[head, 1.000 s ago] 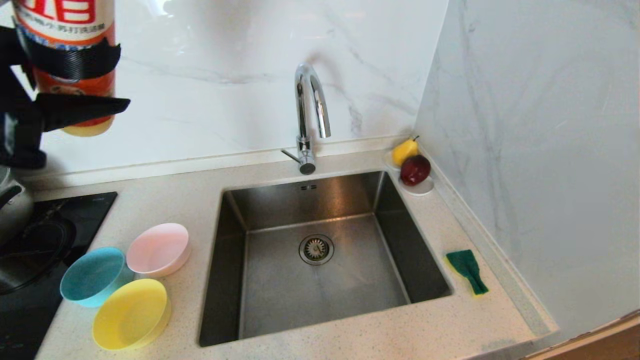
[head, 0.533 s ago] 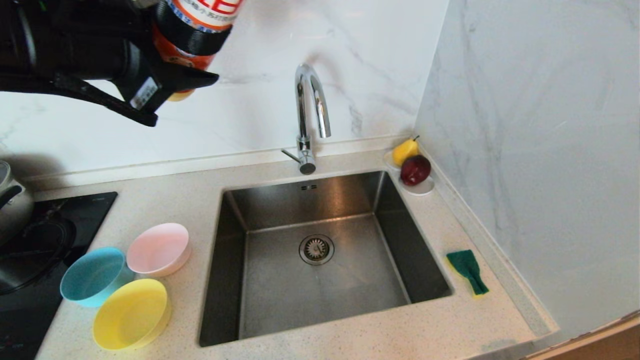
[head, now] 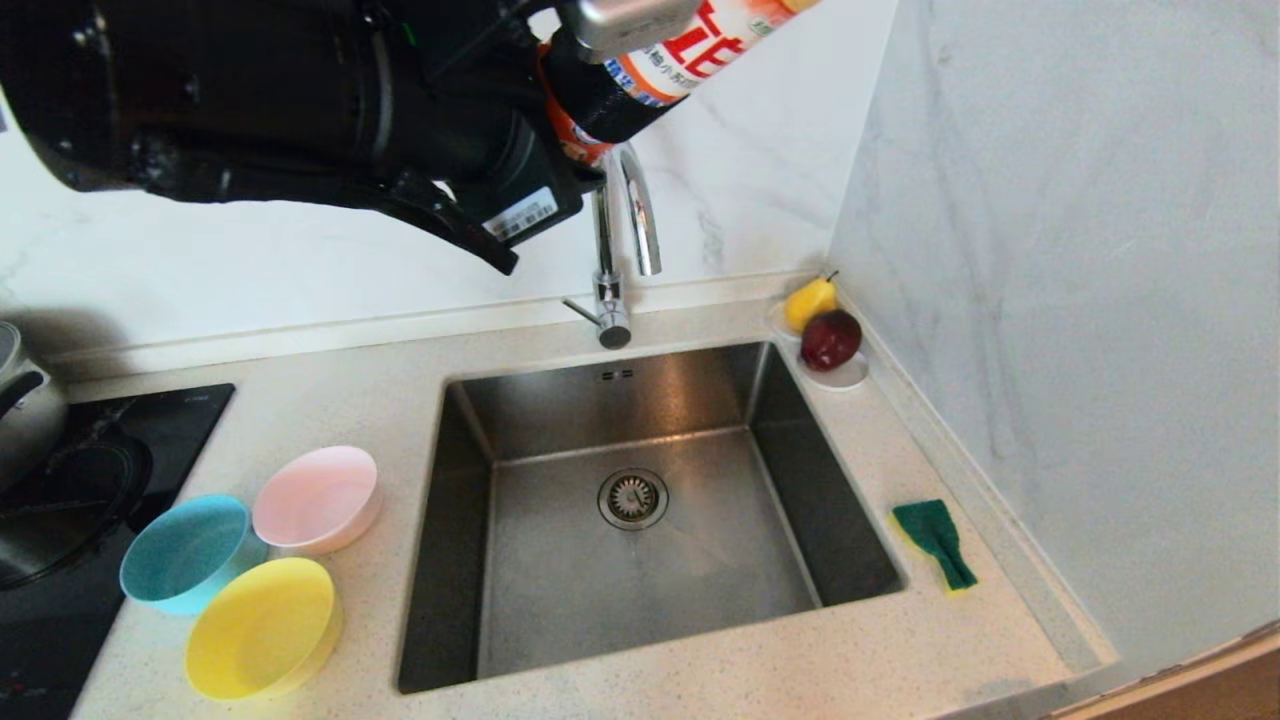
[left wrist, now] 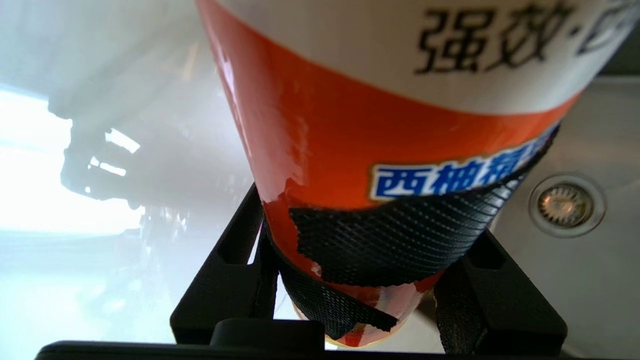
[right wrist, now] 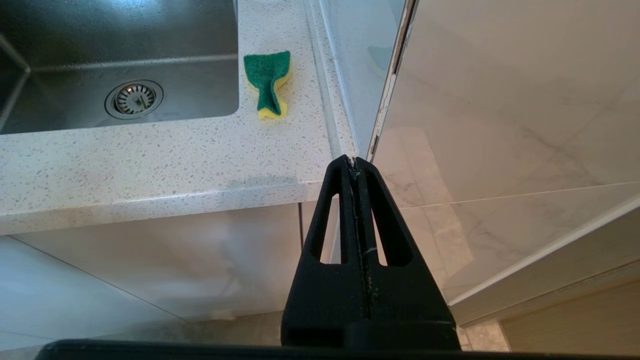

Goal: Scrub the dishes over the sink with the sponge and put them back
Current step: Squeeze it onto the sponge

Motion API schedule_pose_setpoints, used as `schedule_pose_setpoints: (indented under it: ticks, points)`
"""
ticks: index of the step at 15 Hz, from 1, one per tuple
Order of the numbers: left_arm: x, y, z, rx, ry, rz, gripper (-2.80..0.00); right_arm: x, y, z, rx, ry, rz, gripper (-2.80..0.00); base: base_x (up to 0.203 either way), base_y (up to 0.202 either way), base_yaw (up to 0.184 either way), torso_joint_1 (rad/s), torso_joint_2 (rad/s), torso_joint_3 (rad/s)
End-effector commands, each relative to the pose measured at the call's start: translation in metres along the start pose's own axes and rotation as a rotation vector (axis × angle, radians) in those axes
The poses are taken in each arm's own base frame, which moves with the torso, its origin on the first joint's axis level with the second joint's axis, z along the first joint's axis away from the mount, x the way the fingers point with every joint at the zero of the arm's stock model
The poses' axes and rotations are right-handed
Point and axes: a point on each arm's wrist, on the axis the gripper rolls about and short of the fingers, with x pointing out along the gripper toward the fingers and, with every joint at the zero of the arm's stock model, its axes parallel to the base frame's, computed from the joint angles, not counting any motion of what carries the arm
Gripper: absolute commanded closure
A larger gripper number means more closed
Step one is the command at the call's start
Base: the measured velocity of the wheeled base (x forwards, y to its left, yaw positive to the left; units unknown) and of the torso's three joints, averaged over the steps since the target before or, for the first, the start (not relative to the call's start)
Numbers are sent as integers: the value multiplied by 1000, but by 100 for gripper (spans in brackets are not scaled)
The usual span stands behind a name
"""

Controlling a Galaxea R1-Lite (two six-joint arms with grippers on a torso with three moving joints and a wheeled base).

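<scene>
My left gripper hangs high above the faucet, shut on an orange-and-white detergent bottle that leans toward the right. In the left wrist view the gripper clamps the bottle at its black band, with the sink drain below. A pink bowl, a blue bowl and a yellow bowl sit left of the sink. The sponge lies folded on the counter right of the sink. My right gripper is shut and empty, parked below the counter's front edge.
A white saucer with a pear and an apple stands in the back right corner. A steel pot sits on the black cooktop at the far left. Marble walls close the back and the right side.
My left arm has swung from the far left to above the faucet, carrying the bottle, which has tipped from upright to slanted. The right arm has kept still.
</scene>
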Motion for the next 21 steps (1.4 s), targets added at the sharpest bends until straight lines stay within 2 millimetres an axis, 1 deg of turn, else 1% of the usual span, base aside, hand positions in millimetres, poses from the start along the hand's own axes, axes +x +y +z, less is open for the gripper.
schedule_pose_setpoints:
  ticks: [1,3,10,14,19,21]
  points:
    - [13,-21,17,24,-10,-36,0,0,0,0,0,-1,1,0,0,0,0,0,0,0]
    - [19,-33,29,27,-18,-30,0,0,0,0,0,-1,1,0,0,0,0,0,0,0]
    - [43,-87,70,50,1,-31,0,0,0,0,0,-1,1,0,0,0,0,0,0,0]
    - [59,-117,72,91,88,-41,0,0,0,0,0,-1,1,0,0,0,0,0,0,0]
    - [76,-156,83,127,142,-42,0,0,0,0,0,-1,1,0,0,0,0,0,0,0]
    - [81,-168,84,139,170,-37,0,0,0,0,0,-1,1,0,0,0,0,0,0,0]
